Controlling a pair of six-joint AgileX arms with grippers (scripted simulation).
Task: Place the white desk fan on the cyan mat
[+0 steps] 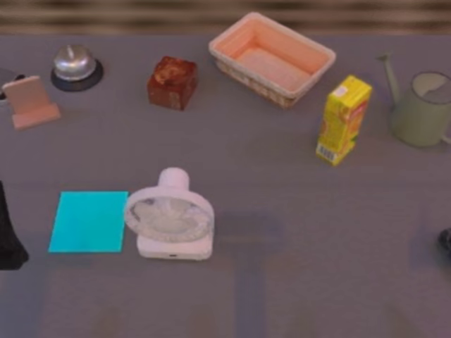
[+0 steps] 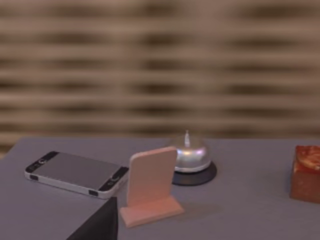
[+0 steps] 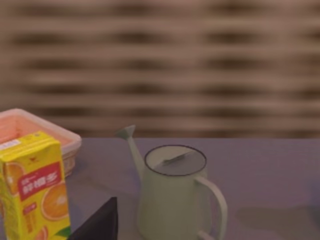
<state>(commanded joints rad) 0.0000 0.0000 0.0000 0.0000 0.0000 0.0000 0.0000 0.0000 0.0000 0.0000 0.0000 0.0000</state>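
Observation:
The white desk fan (image 1: pixel 169 215) stands on the table left of centre, its round grilled face turned upward and its motor hub toward the back. The cyan mat (image 1: pixel 88 221) lies flat just to the fan's left, and the fan's grille overlaps the mat's right edge in the top view. My left gripper (image 1: pixel 8 236) sits parked at the table's left edge, apart from the mat; the left wrist view shows only a dark tip of it (image 2: pixel 100 225). My right gripper (image 1: pixel 445 243) is parked at the right edge, seen as a dark tip (image 3: pixel 100 222) in the right wrist view.
Along the back stand a silver bell (image 1: pixel 76 65), a pink phone stand (image 1: pixel 32 102), a red-brown cube (image 1: pixel 172 82), a pink basket (image 1: pixel 250 81), a yellow juice carton (image 1: pixel 343 120) and a pale green watering can (image 1: pixel 423 109). A phone (image 2: pixel 75 174) lies behind the stand.

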